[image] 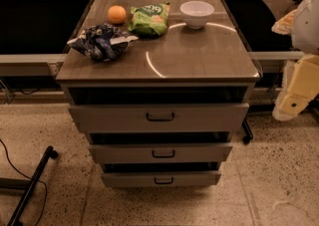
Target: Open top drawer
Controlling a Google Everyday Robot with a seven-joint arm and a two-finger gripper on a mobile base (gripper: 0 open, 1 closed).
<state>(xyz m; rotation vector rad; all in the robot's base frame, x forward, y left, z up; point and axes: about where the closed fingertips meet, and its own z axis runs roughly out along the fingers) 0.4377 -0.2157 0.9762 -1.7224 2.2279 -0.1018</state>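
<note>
- The top drawer is the widest of three grey-beige fronts on the cabinet, directly under the tabletop.
- Its dark handle sits at the centre of the front, with nothing touching it.
- A dark band shows between the drawer's upper edge and the tabletop; I cannot tell how far out the front stands.
- Below it are the middle drawer and the bottom drawer, each narrower, with a similar dark handle and a dark band above.
- The claw is at the right edge of the view, a cream-yellow part hanging level with the top drawer and well apart from the cabinet. Whether it is wide or narrow I cannot tell.
- The white arm rises above it.
- On the tabletop, a crumpled dark blue bag lies near the left edge.
- Behind it is an orange, just beside a green bag.
- A white bowl stands upright at the back right.
- A caster shows under the cabinet's right side.
- On the speckled floor, a black stand leg and a thin cable lie at the lower left.
</note>
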